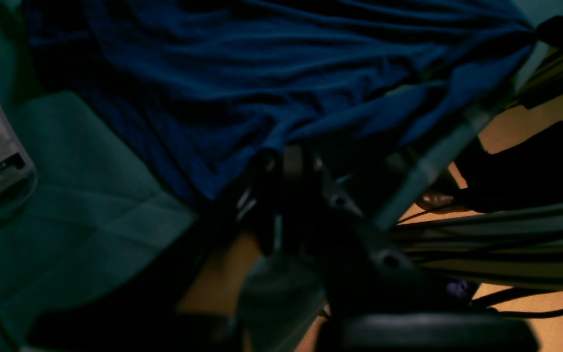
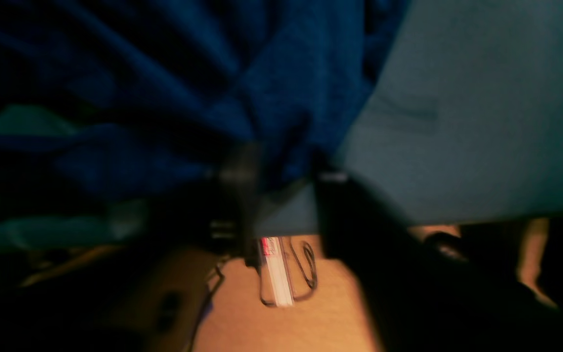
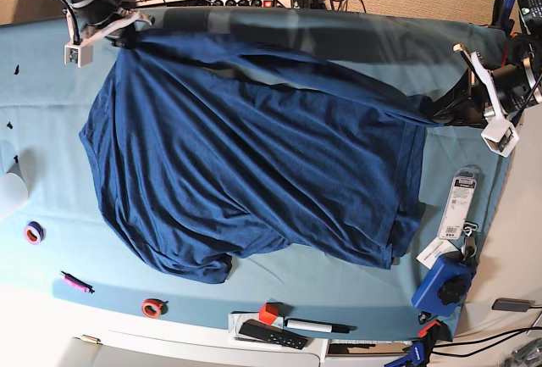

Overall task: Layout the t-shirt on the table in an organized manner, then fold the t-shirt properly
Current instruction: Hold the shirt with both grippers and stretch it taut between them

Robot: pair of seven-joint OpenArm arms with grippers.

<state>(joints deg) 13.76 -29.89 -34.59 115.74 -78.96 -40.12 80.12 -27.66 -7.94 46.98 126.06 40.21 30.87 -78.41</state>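
While my left gripper (image 1: 281, 156) pinches the limp, light navy-blue t-shirt's (image 3: 254, 155) hem, spread wrinkled across the teal-clothed table (image 3: 474, 299), my right gripper's (image 2: 276, 181) jaws stand apart; I'd grip corners

The base view was bright and sharp with soft, even light and only a faint shadow band across the far side of the table (image 3: 356, 36), while both wrist views were dim and dark, and the right wrist view was badly blurred around the gripper and the cloth near it.
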